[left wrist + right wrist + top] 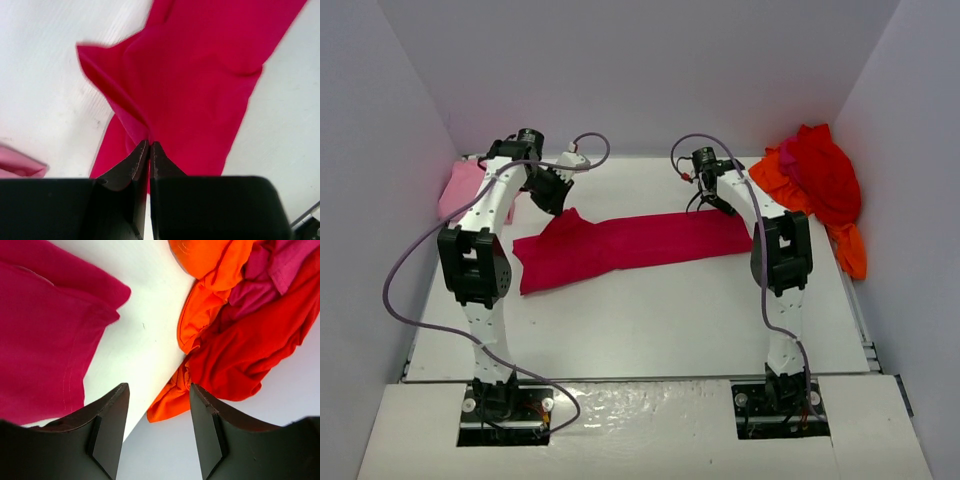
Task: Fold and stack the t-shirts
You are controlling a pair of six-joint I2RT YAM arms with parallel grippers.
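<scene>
Soft crimson-magenta cloth t-shirt point(630, 245) is laid as a long strip, centre of scene. Its left end is pinched in the left gripper point(150, 146). The right gripper point(158, 390) is held parted, seemingly empty, near the right end. One-sided lifting could skew the fold.

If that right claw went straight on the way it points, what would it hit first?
Likely the white table, in the gap between the crimson cloth t-shirt and the crumpled orange cloth t-shirt, though depth is unclear.
</scene>
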